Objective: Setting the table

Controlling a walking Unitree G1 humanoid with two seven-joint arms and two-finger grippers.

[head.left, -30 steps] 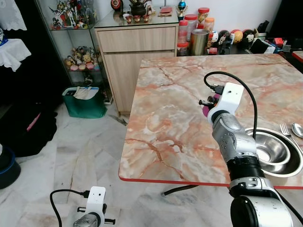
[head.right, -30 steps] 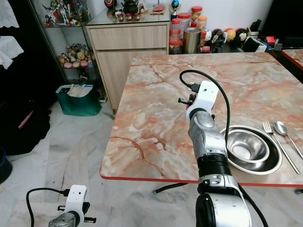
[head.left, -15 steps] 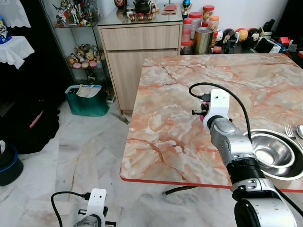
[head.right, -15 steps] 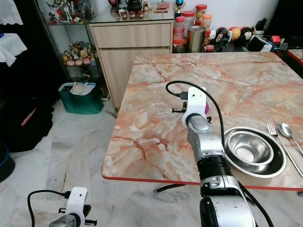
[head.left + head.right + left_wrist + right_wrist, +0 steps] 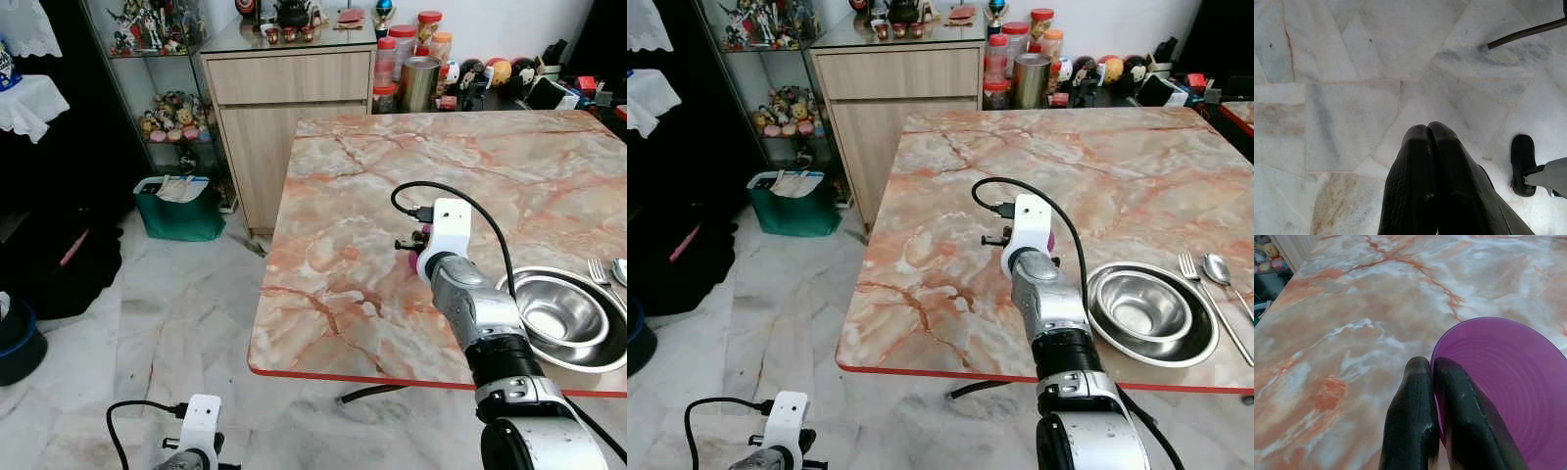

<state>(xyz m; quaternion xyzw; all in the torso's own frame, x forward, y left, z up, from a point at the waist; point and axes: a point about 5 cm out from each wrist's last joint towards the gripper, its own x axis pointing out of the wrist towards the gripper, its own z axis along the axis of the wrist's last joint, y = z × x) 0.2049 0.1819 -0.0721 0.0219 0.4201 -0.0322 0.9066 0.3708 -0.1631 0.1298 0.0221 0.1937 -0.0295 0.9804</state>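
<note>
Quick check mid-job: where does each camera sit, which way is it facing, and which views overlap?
Head stereo pair: looks forward and down at the marble table, steel bowl and right arm.
Left wrist: faces the tiled floor past the shut left hand.
Right wrist: looks along the right hand pinching the purple cup.
Shared: head and right wrist both show the tabletop.

On the table (image 5: 950, 196) sit one steel bowl (image 5: 1151, 313), one fork (image 5: 1193, 277) and one spoon (image 5: 1220, 271), and the right hand holds one purple cup (image 5: 1503, 387); three red-lidded jars (image 5: 397, 44) and one metal tumbler (image 5: 419, 83) stand beyond.
</note>
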